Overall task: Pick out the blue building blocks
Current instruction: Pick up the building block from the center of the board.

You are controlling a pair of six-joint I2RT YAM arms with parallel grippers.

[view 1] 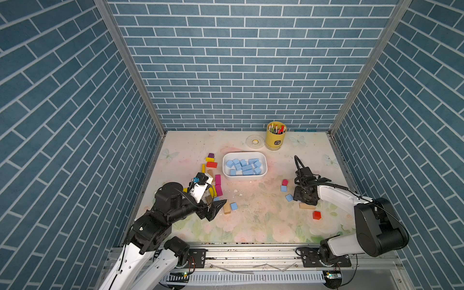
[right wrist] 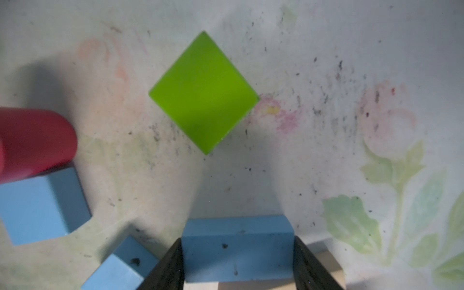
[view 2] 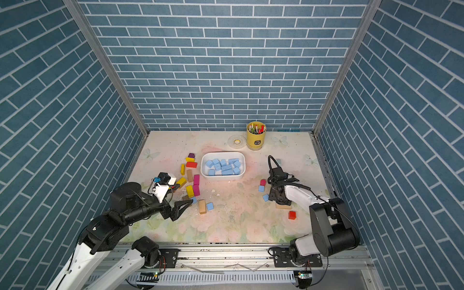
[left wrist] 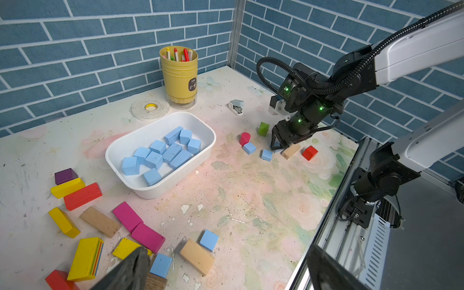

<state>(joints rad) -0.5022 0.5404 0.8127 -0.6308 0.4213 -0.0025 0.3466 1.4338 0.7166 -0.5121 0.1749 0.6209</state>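
In a top view most blue building blocks (view 1: 244,167) lie jumbled in the white tub (view 1: 262,157) at mid-table. A loose blue cube (view 1: 234,206) sits near the left gripper (view 1: 218,207), whose jaws are spread wide and empty. In the left wrist view the tub's long bricks (left wrist: 179,158) lie flat, their long axes roughly parallel and slanting across the tub. In the right wrist view the right gripper (right wrist: 237,271) clamps a flat blue brick (right wrist: 237,248), its long axis running finger to finger, the black fingers (right wrist: 170,266) against its short ends and a tan block (right wrist: 329,263) just beside it.
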